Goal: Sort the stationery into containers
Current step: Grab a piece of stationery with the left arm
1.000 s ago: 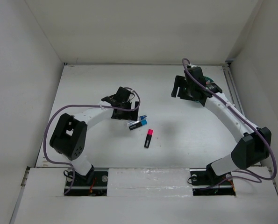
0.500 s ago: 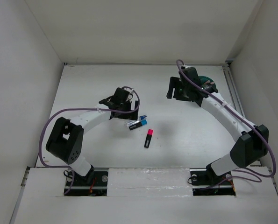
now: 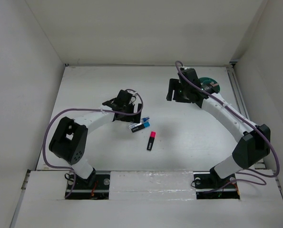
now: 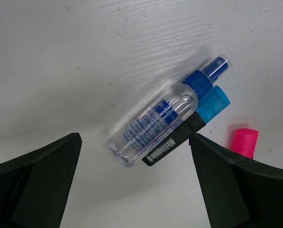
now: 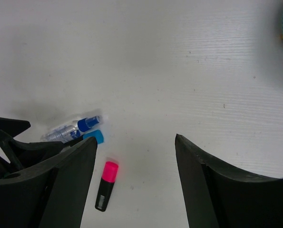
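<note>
- The left gripper [image 4: 135, 154] hangs with jaws wide apart over the middle of the table [image 3: 93, 85]. It holds nothing.
- The right gripper [image 5: 131, 142] is also spread wide and empty, in the upper right of the overhead view.
- The teal cup [image 3: 210, 84] sits just behind it, near the right edge. It is well apart from the items left to sort.
- Between the left jaws lies the clear tube [image 4: 155, 121], slanting from lower left to upper right, with the blue-capped highlighter [image 4: 191, 128] touching its side.
- The pink-capped highlighter [image 3: 151, 141] lies alone, just below that pair.
- I'd say the step is picking up the tube. The wrist looks to need a turn so the jaws close square across the tube's body; otherwise they may pinch both items on the slant and roll one away.
- Coming straight down on the tube's mid-body, clear of the highlighter, seems safest.
- Compared with a second ago, the right arm has swung leftward off the cup, which now shows more of its rim.
- The left arm has barely shifted, and the three items lie where they were.
</note>
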You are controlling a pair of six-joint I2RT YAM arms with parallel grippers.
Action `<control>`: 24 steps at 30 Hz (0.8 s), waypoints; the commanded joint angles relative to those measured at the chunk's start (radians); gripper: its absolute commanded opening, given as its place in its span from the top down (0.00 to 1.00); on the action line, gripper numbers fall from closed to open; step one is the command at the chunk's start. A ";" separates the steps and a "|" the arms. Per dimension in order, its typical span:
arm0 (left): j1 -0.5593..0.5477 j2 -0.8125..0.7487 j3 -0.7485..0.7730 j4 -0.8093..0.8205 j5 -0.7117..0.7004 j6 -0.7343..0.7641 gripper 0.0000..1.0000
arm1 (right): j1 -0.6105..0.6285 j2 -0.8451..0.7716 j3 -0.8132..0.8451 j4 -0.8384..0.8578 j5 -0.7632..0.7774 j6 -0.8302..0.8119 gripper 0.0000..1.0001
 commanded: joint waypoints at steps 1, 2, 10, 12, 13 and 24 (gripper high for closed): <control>0.005 0.013 0.021 0.017 0.009 0.011 0.05 | 0.007 0.001 0.046 0.021 0.010 0.009 0.28; 0.005 0.013 0.021 0.017 0.009 0.011 0.05 | 0.007 0.001 0.046 0.021 0.010 0.009 0.28; 0.005 0.054 0.023 0.026 0.011 0.002 0.05 | 0.007 0.019 0.046 0.030 0.010 0.009 0.28; 0.005 0.076 0.032 0.016 0.002 -0.008 0.07 | -0.002 0.019 0.046 0.039 0.001 0.009 0.28; 0.005 0.076 0.032 0.016 0.002 -0.008 0.07 | -0.002 0.019 0.046 0.039 0.001 0.000 0.28; 0.005 0.113 0.050 0.016 -0.017 -0.008 0.14 | -0.020 0.028 0.046 0.048 -0.017 0.000 0.28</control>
